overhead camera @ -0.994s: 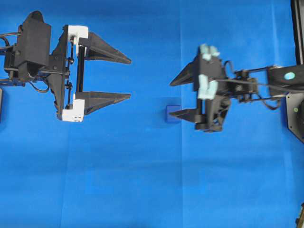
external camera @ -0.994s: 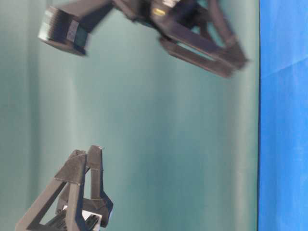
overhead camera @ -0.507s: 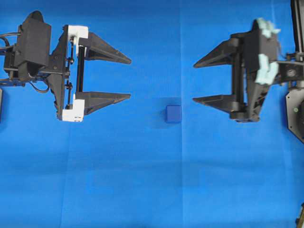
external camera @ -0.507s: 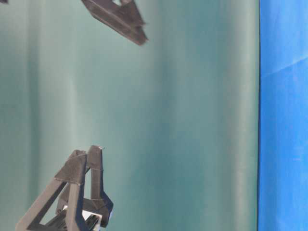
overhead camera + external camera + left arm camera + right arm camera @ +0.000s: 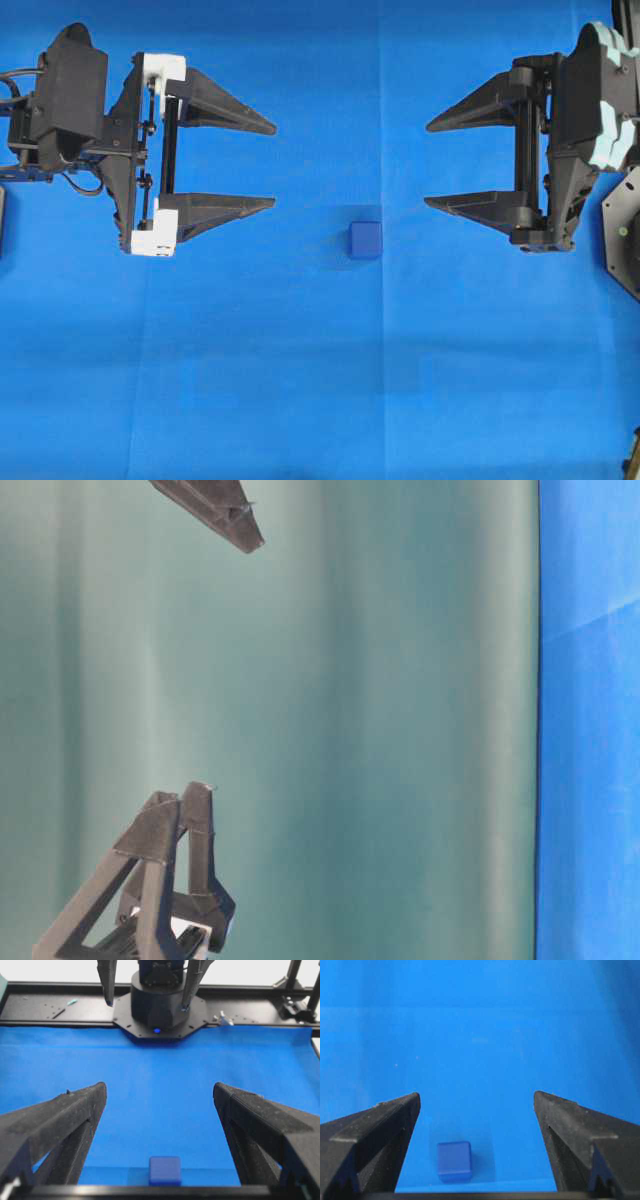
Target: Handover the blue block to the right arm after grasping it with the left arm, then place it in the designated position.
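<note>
We note the blue block (image 5: pixel 365 240) sitting on the designated position (image 5: pixel 345 212), free of both arms. Left gripper (image 5: pixel 275 165) left of the block, jaws spread, empty. Right gripper (image 5: pixel 427 164) right of it, jaws likewise spread.

Blue block (image 5: pixel 365 240) on cloth betw. open left hand (image 5: pixel 274 165), right hand (image 5: pixel 427 164).

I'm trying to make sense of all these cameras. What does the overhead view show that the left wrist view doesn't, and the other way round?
Only the overhead view shows both grippers whole: the left gripper and right gripper, both open and empty, facing each other. Only the left wrist view shows the right arm's base and the black frame beyond the cloth. Both show the blue block lying free on the blue cloth.
</note>
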{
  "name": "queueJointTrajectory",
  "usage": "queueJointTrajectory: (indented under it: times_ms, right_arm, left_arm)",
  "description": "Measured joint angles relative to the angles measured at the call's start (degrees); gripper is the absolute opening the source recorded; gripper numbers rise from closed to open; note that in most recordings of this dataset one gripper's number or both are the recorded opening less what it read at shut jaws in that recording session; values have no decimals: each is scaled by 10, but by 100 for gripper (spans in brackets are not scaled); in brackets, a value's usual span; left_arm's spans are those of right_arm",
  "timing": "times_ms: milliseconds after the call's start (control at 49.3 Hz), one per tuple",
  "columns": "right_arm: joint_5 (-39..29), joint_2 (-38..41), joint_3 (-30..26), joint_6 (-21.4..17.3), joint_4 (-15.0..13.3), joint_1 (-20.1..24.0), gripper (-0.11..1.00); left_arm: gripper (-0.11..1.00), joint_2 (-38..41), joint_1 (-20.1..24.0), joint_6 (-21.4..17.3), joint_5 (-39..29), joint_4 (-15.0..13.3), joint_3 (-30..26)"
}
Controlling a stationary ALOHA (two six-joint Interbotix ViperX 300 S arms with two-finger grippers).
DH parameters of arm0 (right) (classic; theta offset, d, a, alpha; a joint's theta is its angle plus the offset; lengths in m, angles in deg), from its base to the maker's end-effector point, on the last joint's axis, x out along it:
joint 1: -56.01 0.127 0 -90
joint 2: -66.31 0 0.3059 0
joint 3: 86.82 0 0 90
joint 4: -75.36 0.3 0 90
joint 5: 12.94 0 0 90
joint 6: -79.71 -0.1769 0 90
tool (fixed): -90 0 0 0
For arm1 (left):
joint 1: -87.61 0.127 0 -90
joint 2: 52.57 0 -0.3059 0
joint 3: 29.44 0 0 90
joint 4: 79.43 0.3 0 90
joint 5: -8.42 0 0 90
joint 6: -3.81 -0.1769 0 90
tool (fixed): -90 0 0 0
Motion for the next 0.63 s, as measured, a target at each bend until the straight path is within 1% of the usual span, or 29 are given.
queueJointTrajectory:
  times_ms: [243, 406, 629]
  right_arm:
    - [6, 1, 0, 0, -5, 0, 86]
    - [42, -1, 3, 0, -14, 0, 86]
    - [105, -13, 12, 0, -19, -3, 86]
  left_arm:
    - [92, 0, -1, 0, 0, 0, -1]
    - [92, 0, -1, 0, 0, 0, 0]
    - [92, 1, -1, 0, 0, 0, 0]
